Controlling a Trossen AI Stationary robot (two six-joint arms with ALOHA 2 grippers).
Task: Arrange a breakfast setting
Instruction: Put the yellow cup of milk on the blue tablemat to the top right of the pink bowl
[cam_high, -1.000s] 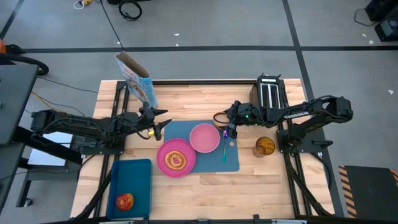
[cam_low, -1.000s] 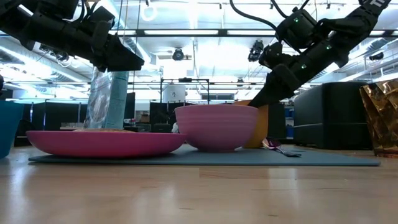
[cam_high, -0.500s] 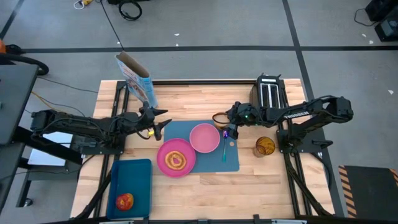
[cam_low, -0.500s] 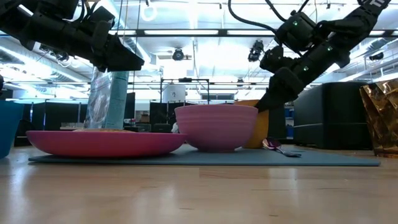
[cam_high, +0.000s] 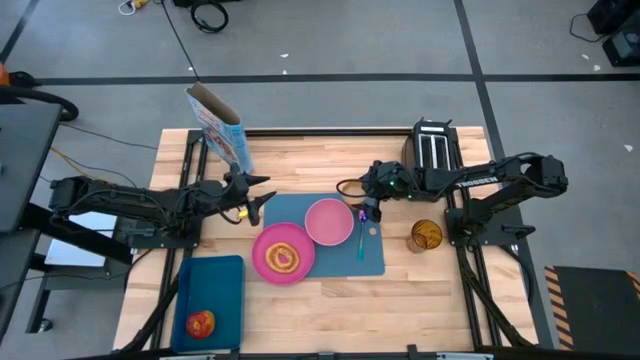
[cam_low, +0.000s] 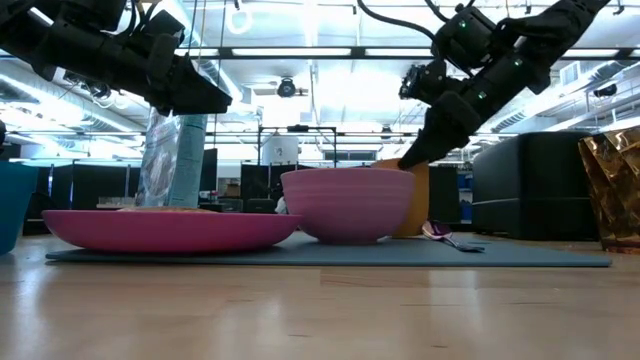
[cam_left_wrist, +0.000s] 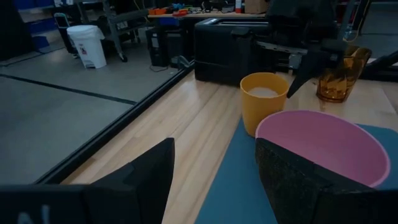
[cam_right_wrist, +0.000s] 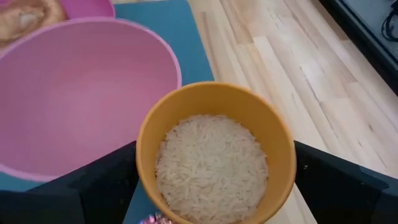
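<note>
right wrist view: right gripper (cam_right_wrist: 214, 186) has its jaws spread wide, one finger each side of the orange cup (cam_right_wrist: 216, 149), neither clearly touching the wall. cup sits upright between them, full of white grains, so it lies dead ahead of the jaws and just below. no real long axis on it, it's round, so any closing line across the rim works.

high view puts the right gripper (cam_high: 366, 195) at the far right corner of the blue placemat (cam_high: 375, 262), w/ the cup mostly hidden under it, just beside the pink bowl (cam_high: 329, 221). spoon (cam_high: 361, 235) lies lengthwise on the mat between bowl and mat's right edge, near the jaws. pink plate (cam_high: 283, 253) w/ a bagel on it overlaps the mat's near left corner.

left gripper (cam_high: 262, 198) hovers at the mat's far left corner, fingers parted, holding nothing; cereal box (cam_high: 221, 127) stands behind it at the table's back edge. apple (cam_high: 201, 324) is well apart, in the dark-blue tray (cam_high: 225, 275) at the near left.

right arm is clearly nearer the cup. likely the cup is being set or let go here; apple prob. remains for the left arm.
</note>
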